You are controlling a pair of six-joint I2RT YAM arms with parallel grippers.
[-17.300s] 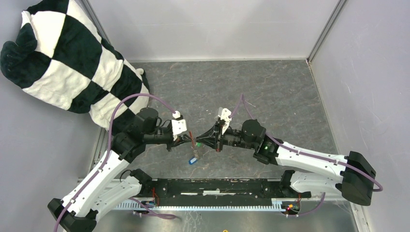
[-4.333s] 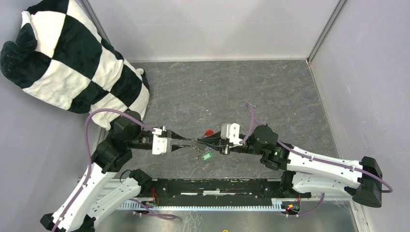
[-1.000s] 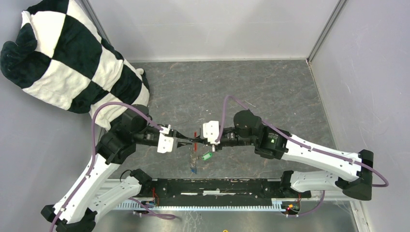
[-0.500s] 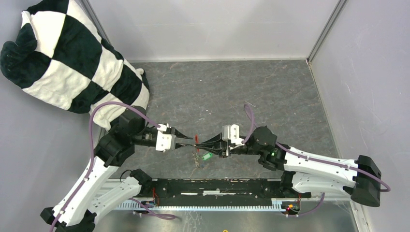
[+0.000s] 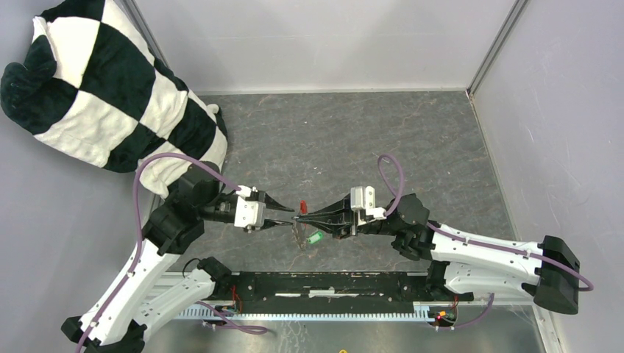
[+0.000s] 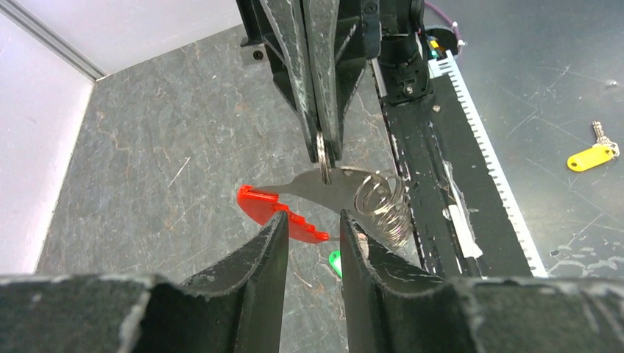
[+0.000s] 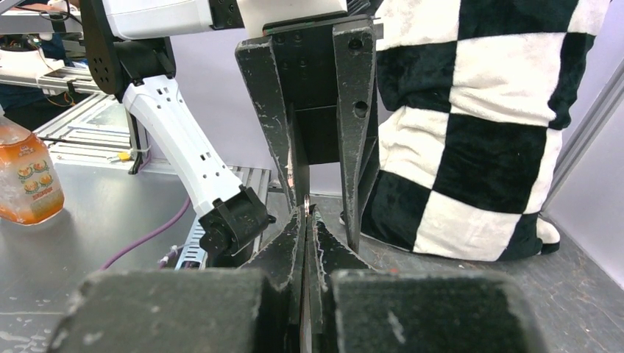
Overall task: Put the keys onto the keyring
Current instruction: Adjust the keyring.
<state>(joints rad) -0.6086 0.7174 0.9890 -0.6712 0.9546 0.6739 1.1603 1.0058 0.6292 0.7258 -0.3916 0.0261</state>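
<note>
We pinched the keyring [image 6: 322,157] in our right gripper [image 5: 303,218], raised mid-table, likely steadying it for threading; our left gripper [image 6: 309,232] stood spread beside its red tag [image 6: 257,200], gripping nothing.

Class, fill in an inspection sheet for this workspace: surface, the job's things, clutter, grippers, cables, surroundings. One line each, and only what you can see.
Surface: grey marbled table with light scratches.
Job's things: keyring held up between the two arms, with its red tag attached; green key just below it, cannot tell whether it is threaded; blue key not made out.
Clutter: checkered plush at the far left corner; orange bottle and yellow-tagged key off the table.
Grippers: left gripper open at the red tag; right gripper shut on the keyring.
Cables: purple cables loop above each arm, apart from the keyring.
Surroundings: pale walls; black rail at the near edge.
</note>
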